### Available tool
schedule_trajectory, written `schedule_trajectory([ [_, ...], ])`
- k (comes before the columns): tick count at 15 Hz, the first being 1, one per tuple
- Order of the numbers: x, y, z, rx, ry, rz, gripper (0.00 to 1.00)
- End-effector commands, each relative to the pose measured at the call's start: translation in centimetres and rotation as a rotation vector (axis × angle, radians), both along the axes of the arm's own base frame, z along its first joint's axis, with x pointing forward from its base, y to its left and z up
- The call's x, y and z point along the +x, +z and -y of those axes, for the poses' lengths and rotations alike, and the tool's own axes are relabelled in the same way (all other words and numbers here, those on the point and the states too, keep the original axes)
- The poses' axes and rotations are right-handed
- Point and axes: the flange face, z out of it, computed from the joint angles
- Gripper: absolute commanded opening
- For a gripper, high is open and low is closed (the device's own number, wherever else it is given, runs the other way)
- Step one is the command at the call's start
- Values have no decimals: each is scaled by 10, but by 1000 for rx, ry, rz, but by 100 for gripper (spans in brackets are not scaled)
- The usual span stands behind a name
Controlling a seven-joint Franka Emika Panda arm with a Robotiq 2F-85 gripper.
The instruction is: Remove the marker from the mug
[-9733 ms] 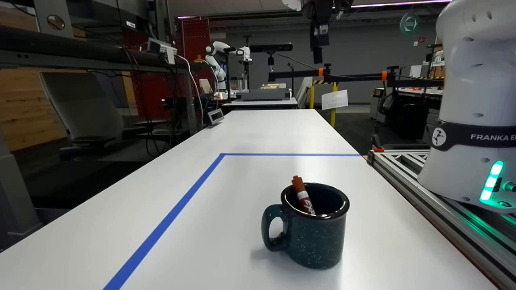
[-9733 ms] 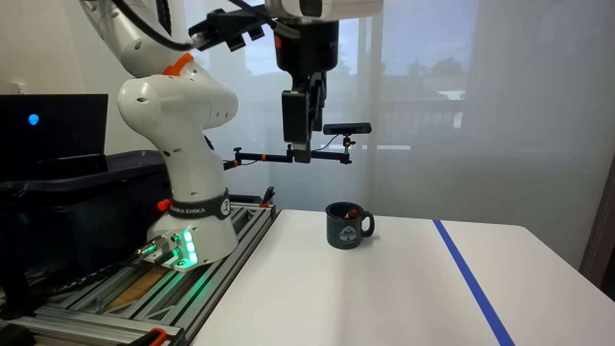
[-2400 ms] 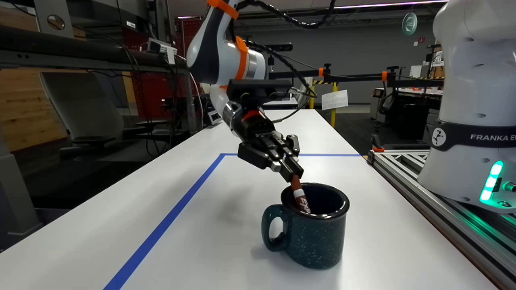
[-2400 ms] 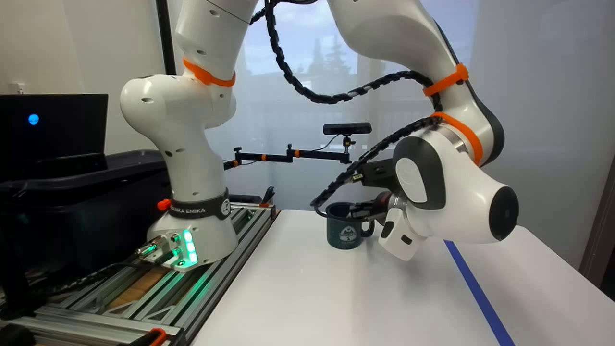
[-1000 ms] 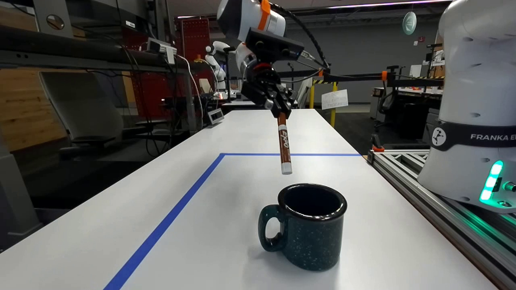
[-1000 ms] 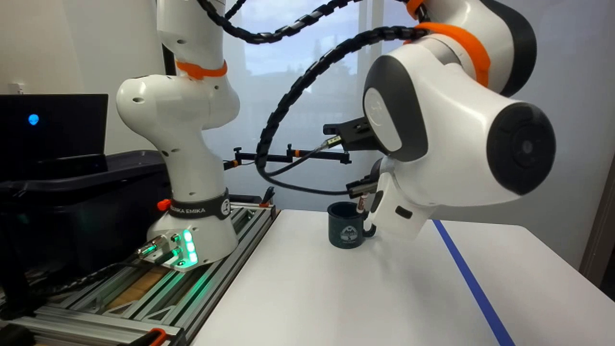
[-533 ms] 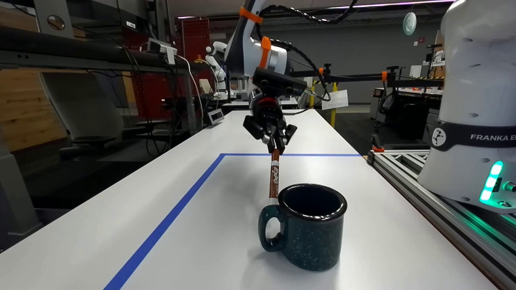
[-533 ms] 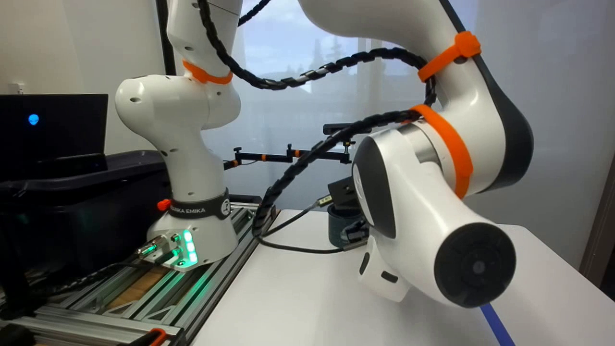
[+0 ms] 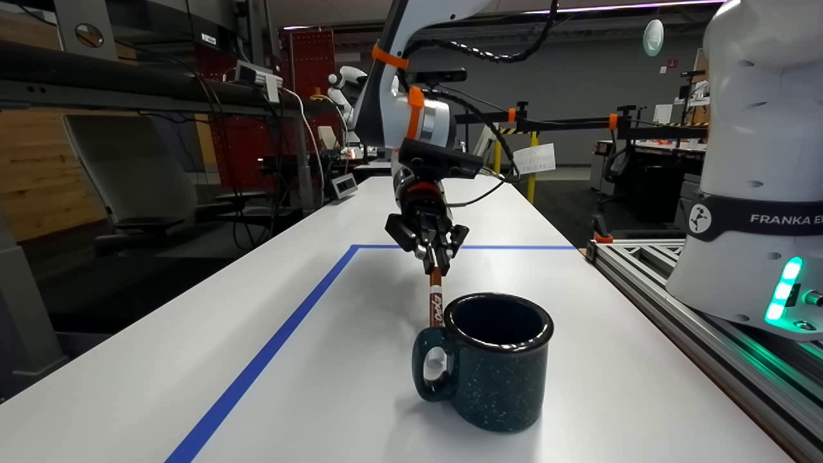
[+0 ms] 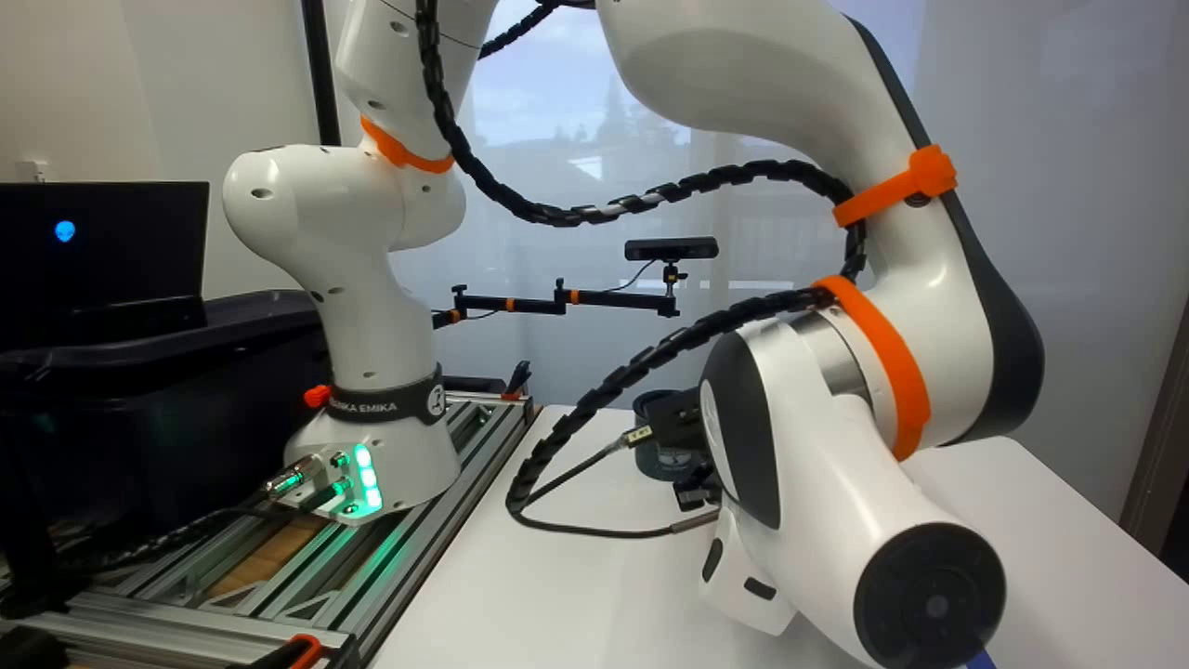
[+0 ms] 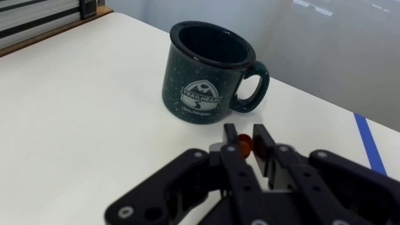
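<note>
along the left of the table (image 9: 315,399), in an exterior view: blue tape (image 9: 267,354), running toward the far part, then turning right.

next rightward, the fingers (image 11: 264,137): nearly together, pinching the marker (image 9: 436,305) by its rust-brown cap (image 9: 436,278). marker is outside the mug (image 9: 498,379), about upright, just beyond the handle (image 9: 418,363). lower end partly masked; a pale patch shows through the loop, probably its butt. touching the table or not: cannot tell. removal reads as done; setting down seems the step in hand.

handling, as i judge it: light, stiff plastic, smooth enough to twist in a loose pinch, hard to harm. cap hold serves for an upright carry but leaves a long free end that could catch the handle, and the cap might pull off. mid-barrel would be steadier. let go standing, it likely topples and rolls; better tilted flat first, or released low.

then the mug itself, upright on the table; no marker shows at its mouth in the wrist view. glossy, probably heavier, might slide if knocked. needs no hold now.

far right, the arm's white base (image 9: 746,283), well apart from both.
</note>
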Motion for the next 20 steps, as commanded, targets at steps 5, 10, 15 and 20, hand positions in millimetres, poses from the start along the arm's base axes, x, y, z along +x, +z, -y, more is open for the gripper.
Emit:
schedule_trajectory([
  [5,14,-8,14,-136,29,-126,5],
  [10,40,-7,4,-298,124,-119,43],
  [15,67,-6,-42,-483,271,41,73],
  [20,85,45,-95,-662,416,211,100],
])
